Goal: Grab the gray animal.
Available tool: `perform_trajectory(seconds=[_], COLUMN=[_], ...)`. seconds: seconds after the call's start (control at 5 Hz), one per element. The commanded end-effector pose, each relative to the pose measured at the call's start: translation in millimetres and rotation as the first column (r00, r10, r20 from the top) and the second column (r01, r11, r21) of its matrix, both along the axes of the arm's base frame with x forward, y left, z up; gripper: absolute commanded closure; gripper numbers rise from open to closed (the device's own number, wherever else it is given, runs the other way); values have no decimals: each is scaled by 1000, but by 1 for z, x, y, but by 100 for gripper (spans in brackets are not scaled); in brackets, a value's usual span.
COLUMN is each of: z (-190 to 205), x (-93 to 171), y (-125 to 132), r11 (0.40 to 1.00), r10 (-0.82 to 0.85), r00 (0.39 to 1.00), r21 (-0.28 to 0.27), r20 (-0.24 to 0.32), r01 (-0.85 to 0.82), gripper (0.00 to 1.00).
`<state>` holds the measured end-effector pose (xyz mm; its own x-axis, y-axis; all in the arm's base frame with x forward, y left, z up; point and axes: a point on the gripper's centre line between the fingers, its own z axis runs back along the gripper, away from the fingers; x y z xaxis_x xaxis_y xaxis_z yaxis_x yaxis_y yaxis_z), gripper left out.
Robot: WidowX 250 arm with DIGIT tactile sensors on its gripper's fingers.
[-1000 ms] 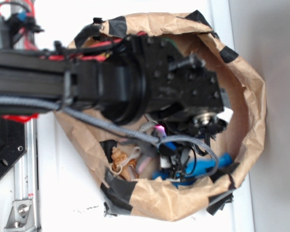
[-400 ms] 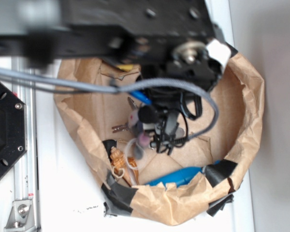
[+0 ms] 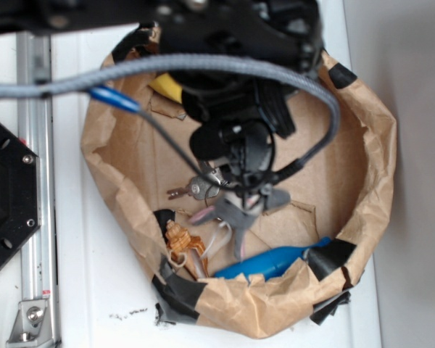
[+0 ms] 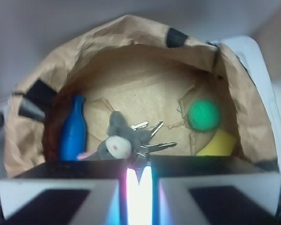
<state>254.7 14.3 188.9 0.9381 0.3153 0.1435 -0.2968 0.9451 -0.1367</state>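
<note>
Below, inside crumpled brown paper bag (image 4: 131, 33): small gray plush mouse (image 4: 116, 140) against metal keys (image 4: 147, 136), beside blue bottle (image 4: 73, 131); fingers' spread impossible to tell.

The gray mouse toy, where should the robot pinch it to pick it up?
Probably the gray mouse is best pinched across its soft body, just behind the pale face, coming straight down from above. It lies flat on the bag floor with the keys touching one side and the blue bottle on the other, so sideways approaches look crowded.
</note>
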Motion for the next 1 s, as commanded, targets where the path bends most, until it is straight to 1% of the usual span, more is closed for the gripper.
perform_trajectory(seconds=[0.0,0.2,0.4,0.6,0.8], z=[-26,-55,-83,-115,-135], x=[-10,-6,2,14,25], y=[5,-3,-9,-25,-44], r11=[916,863,804,813,830], r10=[386,470,530,504,469], r00=[918,878,837,844,857], r21=[-79,-162,-232,-229,-227], r20=[-88,-93,-136,-182,-212], r01=[-392,-479,-547,-535,-510], gripper=[0,0,0,0,0])
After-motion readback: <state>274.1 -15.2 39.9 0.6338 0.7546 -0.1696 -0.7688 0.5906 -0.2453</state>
